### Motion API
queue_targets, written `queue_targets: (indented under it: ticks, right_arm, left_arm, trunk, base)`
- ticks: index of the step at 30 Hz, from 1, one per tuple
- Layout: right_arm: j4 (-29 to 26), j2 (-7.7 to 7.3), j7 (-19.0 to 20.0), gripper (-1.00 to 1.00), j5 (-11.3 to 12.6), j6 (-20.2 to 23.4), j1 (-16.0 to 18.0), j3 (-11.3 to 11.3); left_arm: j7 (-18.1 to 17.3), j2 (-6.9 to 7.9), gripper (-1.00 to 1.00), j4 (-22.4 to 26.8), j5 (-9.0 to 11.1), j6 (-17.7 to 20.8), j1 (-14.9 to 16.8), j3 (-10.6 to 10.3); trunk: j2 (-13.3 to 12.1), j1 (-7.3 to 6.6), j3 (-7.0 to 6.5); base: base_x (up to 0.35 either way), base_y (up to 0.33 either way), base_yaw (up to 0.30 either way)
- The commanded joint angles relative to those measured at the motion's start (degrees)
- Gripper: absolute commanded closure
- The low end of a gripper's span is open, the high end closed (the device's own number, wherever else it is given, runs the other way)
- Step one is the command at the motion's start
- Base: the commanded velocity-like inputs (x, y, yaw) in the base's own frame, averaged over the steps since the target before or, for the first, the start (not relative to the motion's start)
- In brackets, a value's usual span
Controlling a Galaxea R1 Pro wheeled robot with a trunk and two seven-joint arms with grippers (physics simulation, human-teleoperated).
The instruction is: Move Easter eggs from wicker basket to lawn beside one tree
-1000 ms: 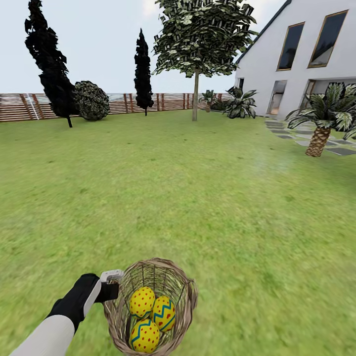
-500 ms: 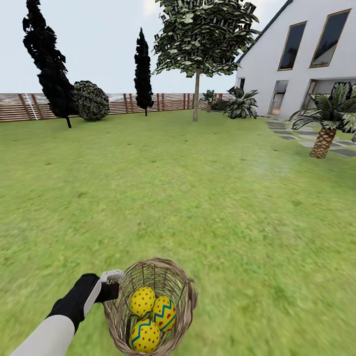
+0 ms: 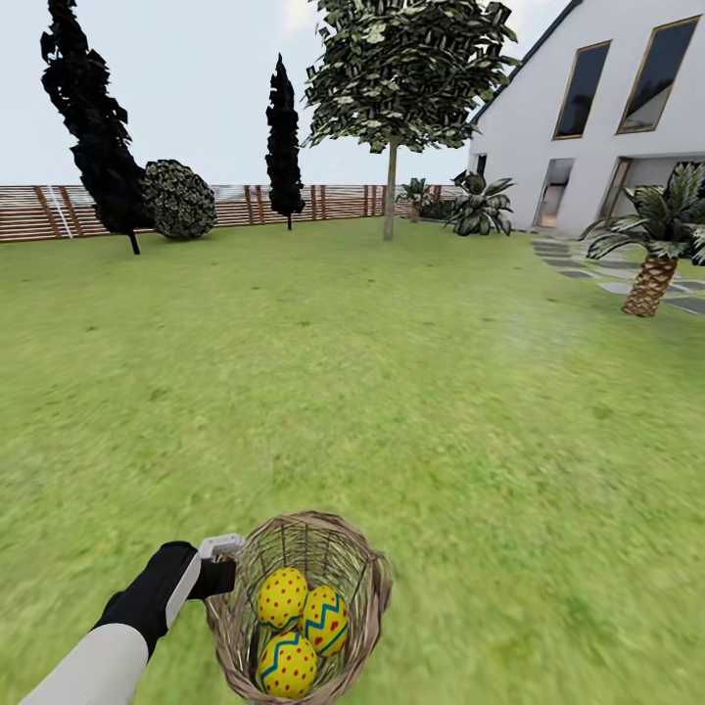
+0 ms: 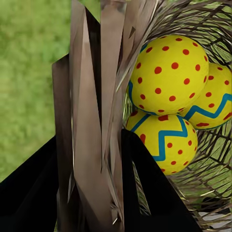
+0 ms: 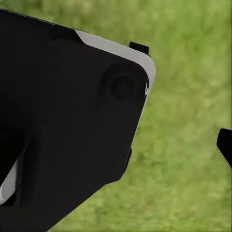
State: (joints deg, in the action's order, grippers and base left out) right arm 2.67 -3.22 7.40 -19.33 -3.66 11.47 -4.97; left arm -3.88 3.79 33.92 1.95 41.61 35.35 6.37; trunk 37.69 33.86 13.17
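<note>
The wicker basket (image 3: 375,580) hangs low in the head view, above the lawn (image 3: 411,392). My left gripper (image 3: 221,562) is shut on its rim at the left side. Three Easter eggs lie inside: a dotted one (image 3: 282,596), a zigzag one (image 3: 326,620) and another (image 3: 286,667) nearest me. The left wrist view shows the basket weave (image 4: 96,96) clamped by my left gripper (image 4: 92,193), with the eggs (image 4: 169,72) just beyond. The tree (image 3: 390,191) stands far ahead, before the fence. In the right wrist view one fingertip (image 5: 225,145) sits at the edge over grass.
Two dark cypresses (image 3: 93,117) and a round bush (image 3: 179,199) line the wooden fence (image 3: 333,201) at the back left. A white house (image 3: 597,117) and a short palm (image 3: 651,279) on paving stand at the right. A black robot part (image 5: 67,121) covers much of the right wrist view.
The whole head view has shifted slightly: the palm and house slid rightward and the far trees drew a little nearer. The basket, eggs and left gripper hold the same place in view.
</note>
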Motion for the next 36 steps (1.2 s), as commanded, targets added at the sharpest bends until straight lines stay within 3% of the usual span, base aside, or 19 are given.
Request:
queue_targets:
  ticks: [1,36]
  right_arm:
    - [0.2,-0.03,0.1,-1.00,-0.4,-0.4,0.1,-0.5]
    - [0.2,-0.03,0.1,-1.00,-0.4,-0.4,0.1,-0.5]
  left_arm:
    - [-0.2,-0.01,1.00,0.1,0.7,0.3,0.0,0.2]
    - [-0.2,-0.01,1.00,0.1,0.7,0.3,0.0,0.2]
  trunk:
    - [0.1,0.05,0.08]
    - [0.1,0.05,0.08]
  base:
    - [0.325,0.097,0.000]
    - [0.325,0.099,0.000]
